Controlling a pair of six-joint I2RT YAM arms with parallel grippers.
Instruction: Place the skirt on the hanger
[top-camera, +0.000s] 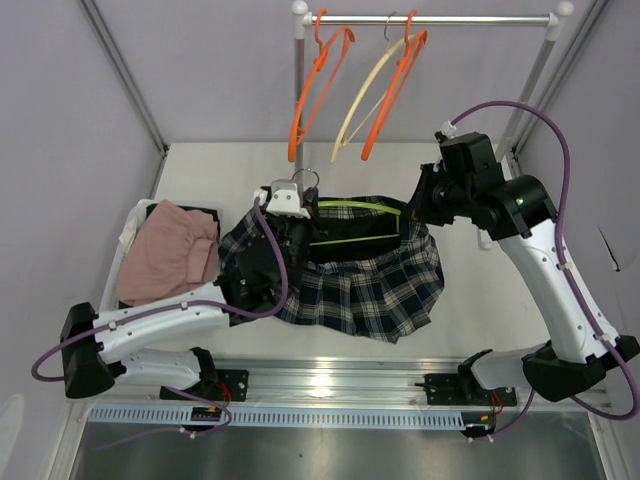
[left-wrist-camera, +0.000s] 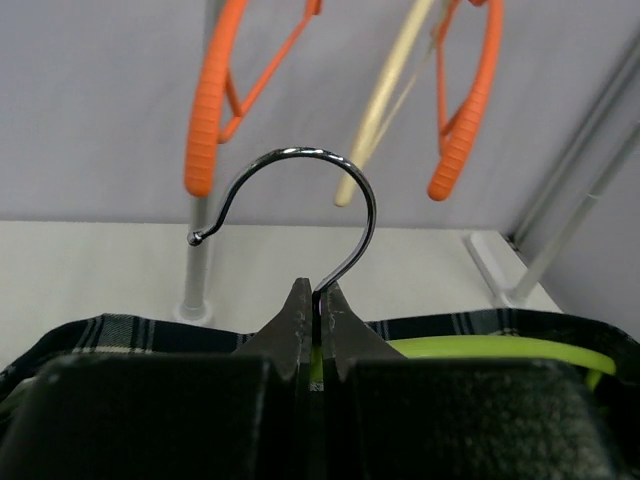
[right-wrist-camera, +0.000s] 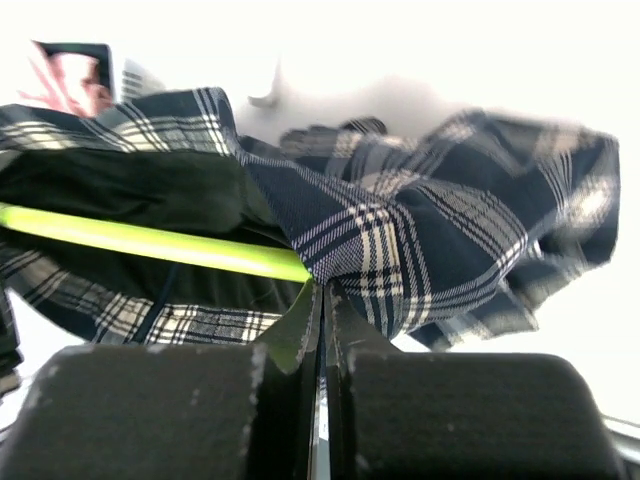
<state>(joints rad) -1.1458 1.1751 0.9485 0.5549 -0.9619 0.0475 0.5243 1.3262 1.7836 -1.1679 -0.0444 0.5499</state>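
Left gripper, arm bent low over desk: clamped on hanger hook. Right gripper, arm arched high: pinched shut on skirt beside hanger bar

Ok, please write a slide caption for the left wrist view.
Left gripper shut on the metal hook of the green hanger, plaid skirt below.

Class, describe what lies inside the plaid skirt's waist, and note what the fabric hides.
A lime-green hanger bar runs inside the plaid skirt; its metal hook protrudes, pinched by the left gripper. Fabric covers the bar's left end.
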